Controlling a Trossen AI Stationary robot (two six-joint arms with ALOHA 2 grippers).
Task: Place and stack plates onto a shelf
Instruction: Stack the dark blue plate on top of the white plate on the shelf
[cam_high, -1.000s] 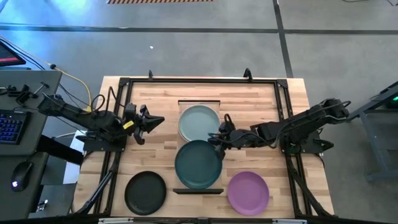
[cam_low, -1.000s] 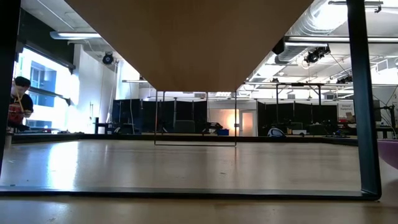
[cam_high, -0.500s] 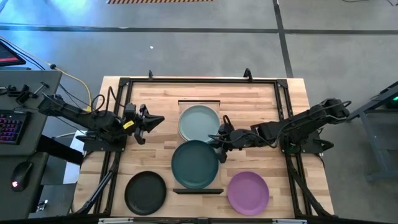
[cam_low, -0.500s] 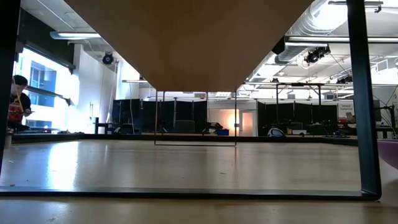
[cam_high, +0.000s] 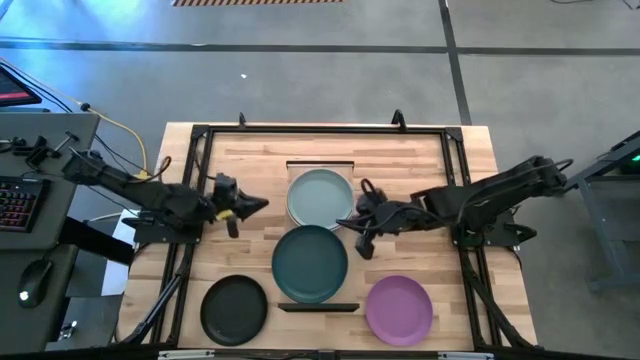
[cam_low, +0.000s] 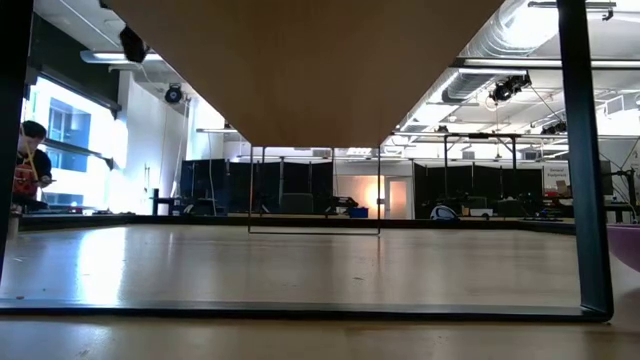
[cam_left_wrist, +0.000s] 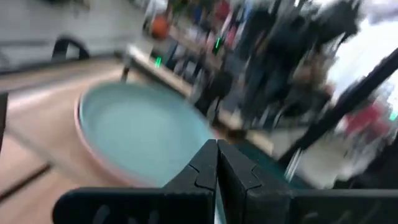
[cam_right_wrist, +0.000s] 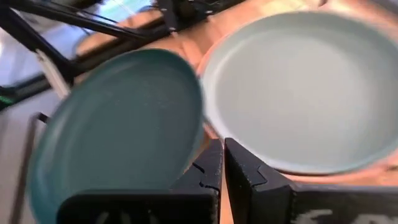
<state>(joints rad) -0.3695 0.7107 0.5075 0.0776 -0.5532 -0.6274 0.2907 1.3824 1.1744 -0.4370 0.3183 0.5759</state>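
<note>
Four plates show their faces from above, one of each colour. Going left to right, we first meet the left gripper (cam_high: 250, 206), hanging over the tabletop (cam_high: 260, 160) left of the shelf; in its wrist view its two dark fingers (cam_left_wrist: 205, 171) lie pressed together with nothing between them. Near the front edge on the left lies one black plate (cam_high: 234, 309), flat on the slats and just a little apart from the shelf.

One shelf (cam_high: 320, 164) runs front to back along the middle of the table, its dark end trim showing at the far end and at the near end. On its far half sits one pale blue-green plate (cam_high: 319, 196); a thin pink rim (cam_left_wrist: 81, 127) peeps out under it in the left wrist view, so we take it for the top of a stack, but we cannot tell how many lie beneath. Just nearer to us on the shelf lies one dark teal plate (cam_high: 310, 264), its far edge beside the pale one.

The right gripper (cam_high: 352, 228) hovers just right of the teal plate's far rim, apart from it; its fingers (cam_right_wrist: 214, 165) are closed on each other and carry nothing.

One purple plate (cam_high: 398, 309) rests on the tabletop at the near right, just beside the shelf's near end.
</note>
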